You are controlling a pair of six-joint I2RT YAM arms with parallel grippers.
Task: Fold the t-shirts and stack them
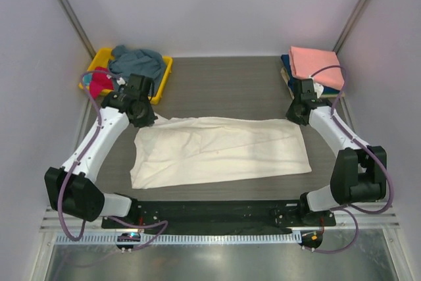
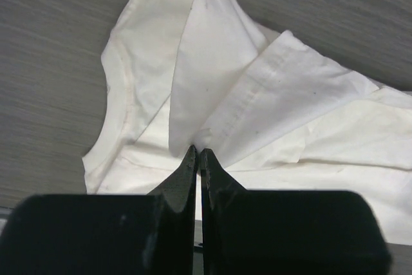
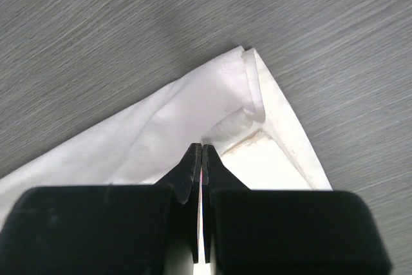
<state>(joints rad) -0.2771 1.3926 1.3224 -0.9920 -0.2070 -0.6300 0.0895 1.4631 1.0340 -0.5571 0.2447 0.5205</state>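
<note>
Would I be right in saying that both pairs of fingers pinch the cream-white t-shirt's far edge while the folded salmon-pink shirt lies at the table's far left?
No: the top external view shows the folded salmon-pink shirt at the far right of the table. The left fingers and right fingers do pinch the cream-white t-shirt at its far edge.

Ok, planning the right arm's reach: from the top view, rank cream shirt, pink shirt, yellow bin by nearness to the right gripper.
1. cream shirt, clamped at its corner, mid-table.
2. pink shirt, back right corner.
3. yellow bin, back left corner.
</note>
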